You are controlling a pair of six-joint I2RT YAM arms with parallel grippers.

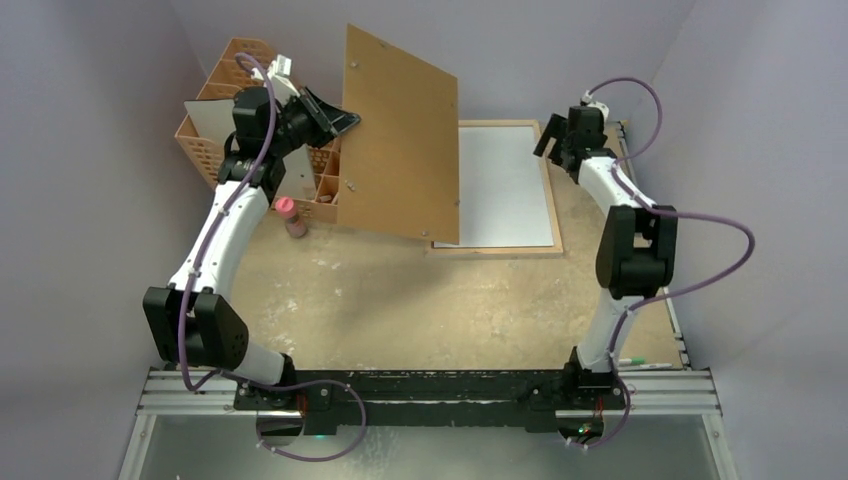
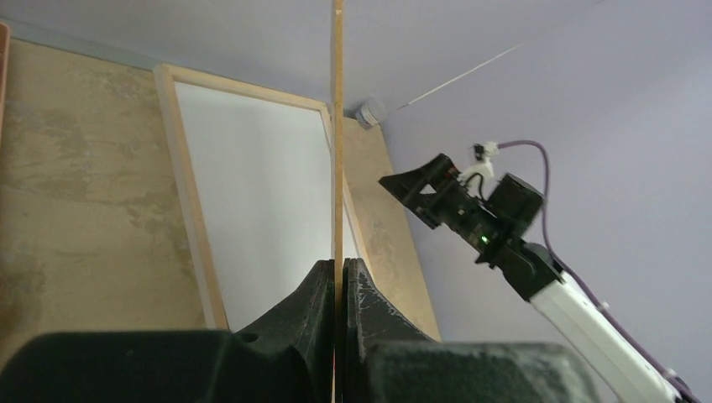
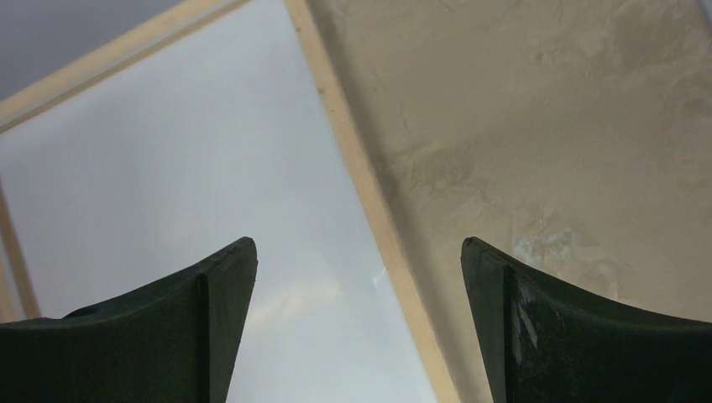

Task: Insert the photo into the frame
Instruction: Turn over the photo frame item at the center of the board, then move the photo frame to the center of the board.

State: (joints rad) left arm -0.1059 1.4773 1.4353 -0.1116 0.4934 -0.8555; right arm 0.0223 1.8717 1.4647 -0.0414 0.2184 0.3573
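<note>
Nearest me, both arm bases sit at the front edge of the bench, which is worn and tan.

On my left, the arm reaches up and away. The left gripper has its jaws clamped on one edge of the brown fibreboard sheet. In the left wrist view the jaws pinch the board, which runs edge-on straight up the middle. From above, the sheet is lifted and tilted, and its lower right corner overlaps the left part of the frame. I cannot tell whether board and frame touch there.

Near the left arm's forearm, a small pink-capped bottle stands on the bench, just in front of the peach lattice organiser. A pale card leans in the organiser.

On my right, the arm bends over the far right of the bench. The right gripper hangs above the frame's right side with its jaws wide apart and nothing between them. Its wrist view looks down past both fingers onto the light wood rim, with bare bench beside it.

The frame lies flat at the far centre-right, wood rim up. A plain white surface fills it inside the rim. I take this for the photo lying print-down, but no print shows, so I cannot be sure.
</note>
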